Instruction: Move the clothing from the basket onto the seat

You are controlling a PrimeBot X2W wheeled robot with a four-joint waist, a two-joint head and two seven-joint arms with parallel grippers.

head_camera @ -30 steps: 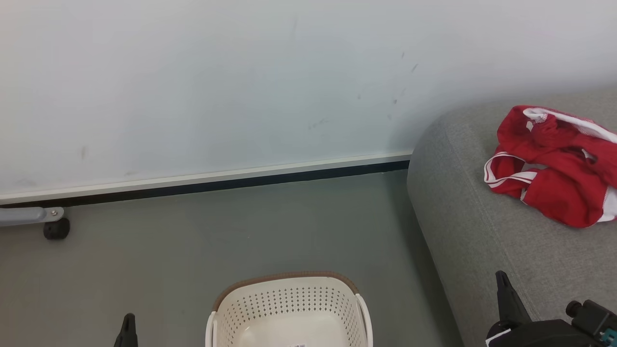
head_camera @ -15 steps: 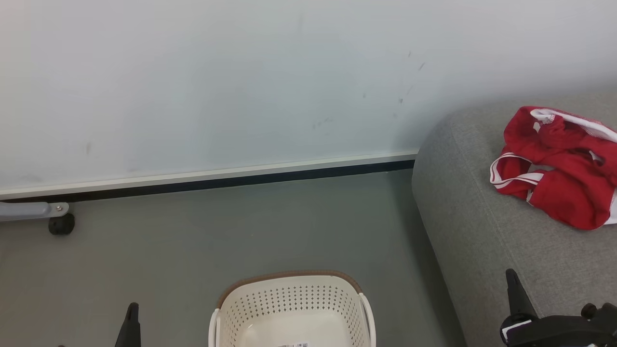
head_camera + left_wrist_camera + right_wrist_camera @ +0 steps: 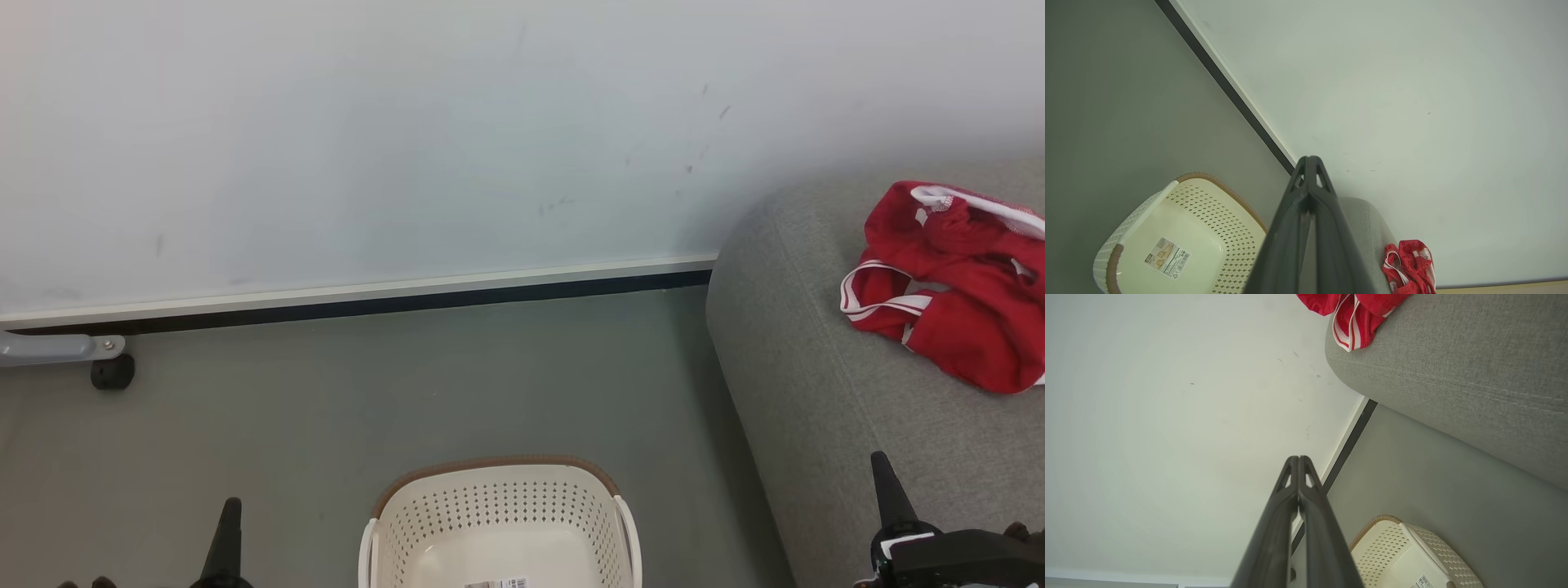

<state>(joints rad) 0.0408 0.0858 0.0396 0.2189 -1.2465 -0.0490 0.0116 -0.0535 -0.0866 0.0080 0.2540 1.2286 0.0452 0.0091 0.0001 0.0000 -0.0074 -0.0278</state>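
**Head view:** The clothing (image 3: 951,286), a bright-red heap with white striped trim, lies on the grey seat (image 3: 816,408) near its rounded corner. It is well apart from the basket (image 3: 498,514), which stands on the floor (image 3: 408,384), bare inside but for a label (image 3: 495,583). That layout suggests the transfer is still to be done. The left pincer (image 3: 229,514) and right pincer (image 3: 883,478) rise at the lower corners, each shut to a single point and holding nothing, apparently parked clear of the work. Behind runs a pale, faintly scuffed wall (image 3: 408,139) with a white-and-black skirting (image 3: 367,298) at its foot. A black caster (image 3: 112,372) sits at far left.

**Left wrist view:** The left pincer's dark fingers (image 3: 1286,237) meet at their tips, empty, aimed at the wall. The basket sits at lower left with only its label inside. The red garments rest on top of the seat at lower right.

**Right wrist view:** The right pincer's fingers (image 3: 1274,531) are likewise pressed together with nothing between them. Stitched grey upholstery hangs over smooth grey floor. The clothing lies by the seat's corner, and the basket shows at the bottom edge.
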